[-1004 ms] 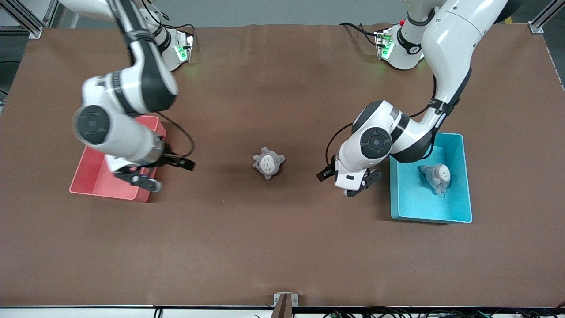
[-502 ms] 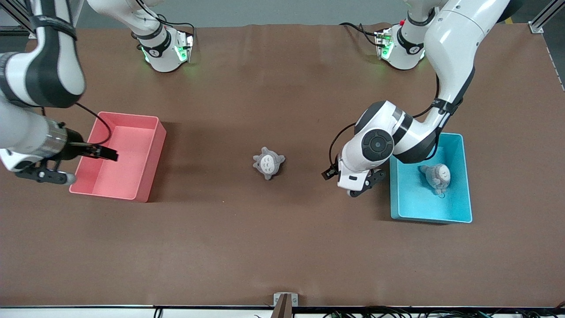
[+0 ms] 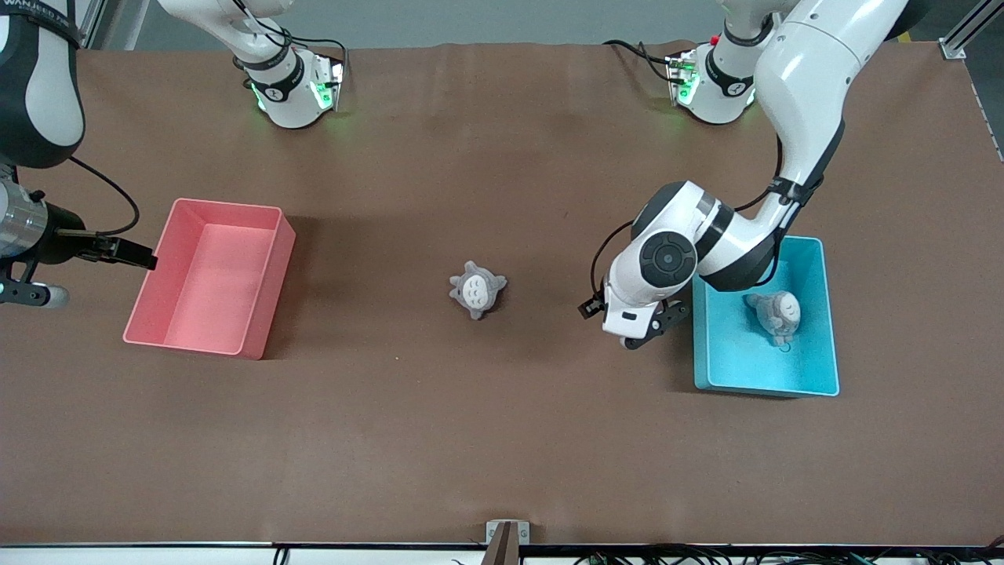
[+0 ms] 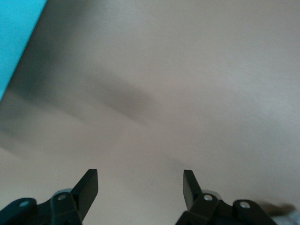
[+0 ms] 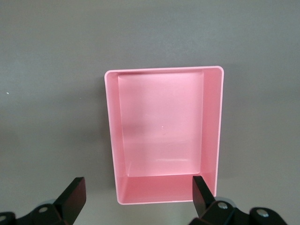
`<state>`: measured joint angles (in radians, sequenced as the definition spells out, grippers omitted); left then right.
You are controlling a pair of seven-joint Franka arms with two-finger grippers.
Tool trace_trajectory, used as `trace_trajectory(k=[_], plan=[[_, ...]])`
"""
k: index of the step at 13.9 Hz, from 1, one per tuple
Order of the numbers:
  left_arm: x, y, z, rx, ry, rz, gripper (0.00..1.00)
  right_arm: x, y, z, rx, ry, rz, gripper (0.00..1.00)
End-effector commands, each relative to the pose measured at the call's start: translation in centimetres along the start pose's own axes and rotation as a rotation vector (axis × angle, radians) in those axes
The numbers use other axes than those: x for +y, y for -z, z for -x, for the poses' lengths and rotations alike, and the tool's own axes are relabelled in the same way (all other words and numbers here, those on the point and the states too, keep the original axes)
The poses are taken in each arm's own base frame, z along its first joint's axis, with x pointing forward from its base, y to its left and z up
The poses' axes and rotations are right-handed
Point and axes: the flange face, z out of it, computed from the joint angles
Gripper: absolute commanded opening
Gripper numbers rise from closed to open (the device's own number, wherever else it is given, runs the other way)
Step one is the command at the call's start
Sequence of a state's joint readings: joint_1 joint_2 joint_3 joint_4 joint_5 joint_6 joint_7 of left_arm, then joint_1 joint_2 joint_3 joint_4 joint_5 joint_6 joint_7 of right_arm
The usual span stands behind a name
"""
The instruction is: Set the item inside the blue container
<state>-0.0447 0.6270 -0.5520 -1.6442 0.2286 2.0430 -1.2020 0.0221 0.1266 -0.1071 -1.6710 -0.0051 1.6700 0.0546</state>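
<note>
Right end effector (image 5: 136, 197), open and empty, waits at the right arm's end of the worktop (image 3: 502, 439), just outside the pink bin (image 3: 208, 275). Mid-worktop stands a grey plush toy (image 3: 476, 288) with clear room all round. Left end effector (image 3: 645, 328), open and empty, hangs between it and the blue container (image 3: 820, 314), which holds another plush (image 3: 776, 311); approach should descend squarely, clear of the thin wall.

- Front view looks down from high across the table (image 3: 502, 439).
- Left wrist view looks closely at the table beside the blue container (image 4: 14, 42).
- Right wrist view looks down on the pink bin (image 5: 164, 136), shared with the front view.
</note>
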Motion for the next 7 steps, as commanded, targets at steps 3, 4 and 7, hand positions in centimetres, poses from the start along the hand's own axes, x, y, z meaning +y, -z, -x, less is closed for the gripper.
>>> trace_trajectory(k=[3, 4, 7], plan=[[0.9, 0.9, 0.7, 0.027, 0.005, 0.038, 0.82, 0.8, 1.1, 1.3, 0.014, 0.026, 0.016, 1.00], [2.4, 1.1, 2.1, 0.010, 0.011, 0.075, 0.82, 0.9, 1.1, 1.3, 0.016, 0.024, 0.018, 1.00], [5.2, -0.9, 5.4, -0.040, 0.034, 0.151, 0.82, 0.8, 1.6, 1.6, 0.003, 0.022, 0.017, 1.00]])
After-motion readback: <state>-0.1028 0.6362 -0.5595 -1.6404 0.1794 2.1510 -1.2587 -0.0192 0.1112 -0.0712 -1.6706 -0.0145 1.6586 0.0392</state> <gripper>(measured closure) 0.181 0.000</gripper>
